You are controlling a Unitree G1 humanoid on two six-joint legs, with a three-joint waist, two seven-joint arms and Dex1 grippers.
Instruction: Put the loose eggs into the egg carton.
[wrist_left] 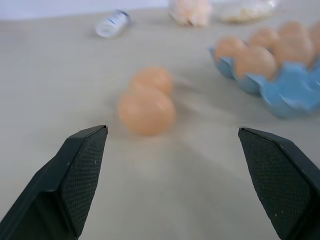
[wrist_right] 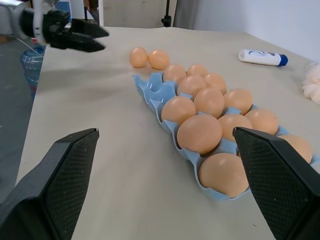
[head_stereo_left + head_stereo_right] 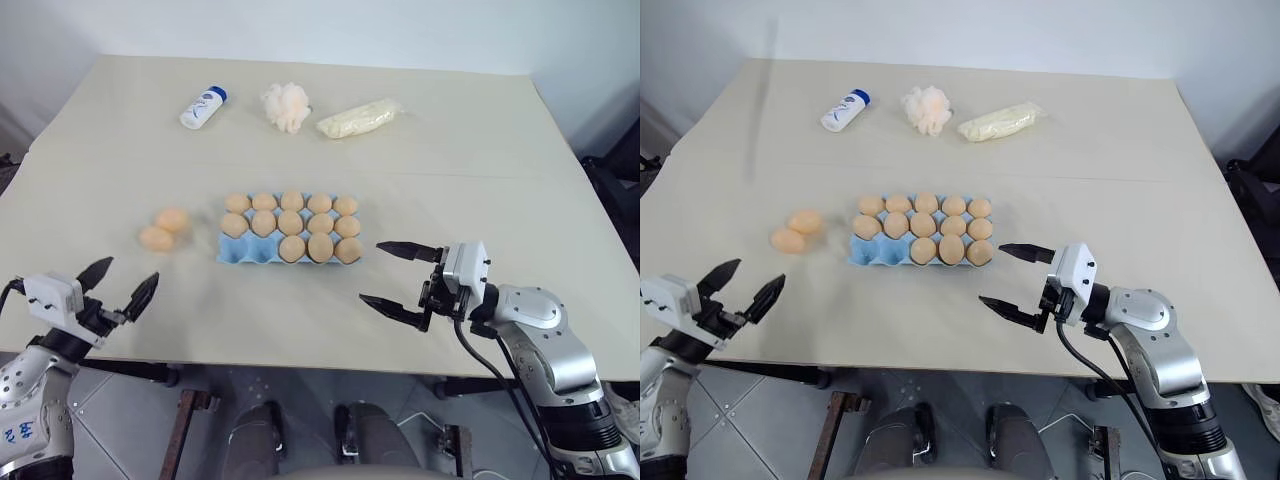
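Two smooth tan-orange loose eggs [image 3: 164, 230] lie touching on the matte beige bench [image 3: 480, 160], at nine o'clock from the light blue moulded egg carton [image 3: 246, 250], whose near-row left cups are empty. Left claw [image 3: 118, 286] and right claw [image 3: 398, 279] both gape, empty. Best approach: straddle one egg, close gently; smooth ovals roll.

left gripper [image 3: 118, 285] jaws apart, right gripper [image 3: 392, 275] likewise

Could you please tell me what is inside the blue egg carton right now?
The egg carton holds thirteen eggs; its two front-left cups are empty. The cup bottoms beneath the eggs are covered.
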